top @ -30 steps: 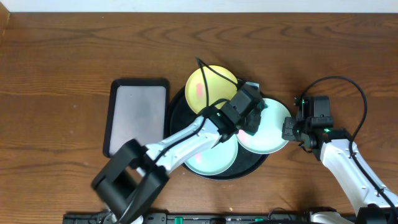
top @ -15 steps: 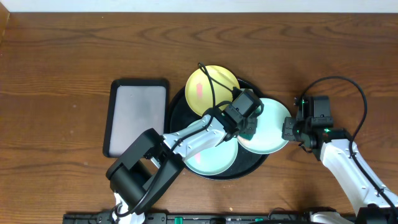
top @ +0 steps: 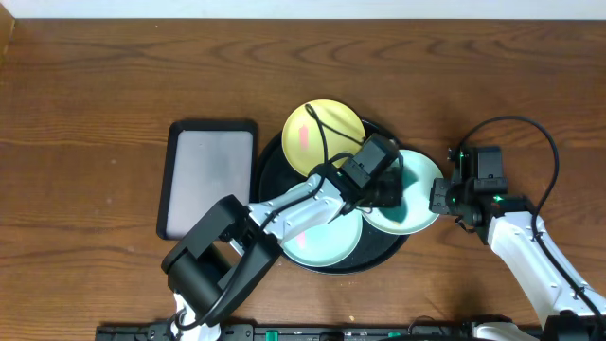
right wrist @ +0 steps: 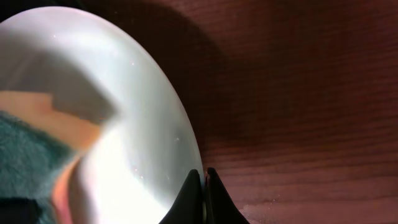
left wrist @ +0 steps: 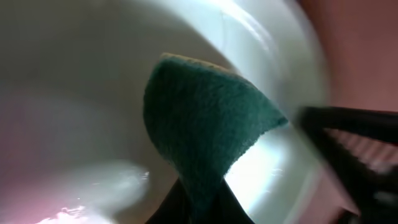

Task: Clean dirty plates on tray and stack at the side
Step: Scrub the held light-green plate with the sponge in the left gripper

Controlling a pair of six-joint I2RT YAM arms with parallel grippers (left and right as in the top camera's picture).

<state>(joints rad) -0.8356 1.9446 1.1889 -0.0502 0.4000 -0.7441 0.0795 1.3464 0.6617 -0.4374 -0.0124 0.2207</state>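
**Sponge on the mint plate at the round tray's right rim**

Overhead: a large round black tray (top: 269, 180) with a raised rim sits on the brown wooden table (top: 95, 85). A small round pale yellow plastic plate (top: 317, 133) lies on the tray's far side and overlaps its rim. A pale mint green plate (top: 322, 244) lies on the tray's near side. A second mint plate (top: 418, 204) overhangs the tray's right rim. The left gripper (top: 386, 192) is over this second mint plate. The right gripper (top: 441, 199) is at that plate's outer edge, just outside the tray. A smaller rectangular black tray (top: 210, 177) with a grey inside lies just left of the round tray.

Left wrist: the left claw is pinched together on a dark green sponge (left wrist: 205, 124). The sponge touches the glossy inside of the second mint plate.

Right wrist: the right claw is clamped on that plate's rim, above bare wood. The sponge shows at the picture's left edge, inside the plate.
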